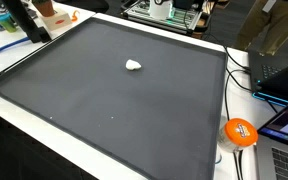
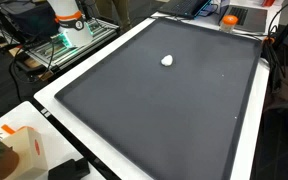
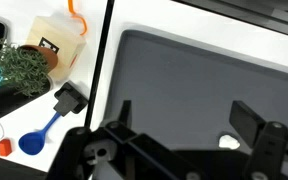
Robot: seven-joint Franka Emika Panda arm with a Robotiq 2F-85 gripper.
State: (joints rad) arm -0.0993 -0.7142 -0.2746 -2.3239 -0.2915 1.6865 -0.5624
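Well below claw (image 3: 182, 112), white lump (image 3: 227, 142)

light: bright, even | shadows: faint | focus: slightly soft, low-res

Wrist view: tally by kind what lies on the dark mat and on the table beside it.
White lump, on the mat: 1
Blue scoop: 1
Potted plant: 1
Beige box: 1
Black block: 1
Small orange pieces: 2
Total made out: 7
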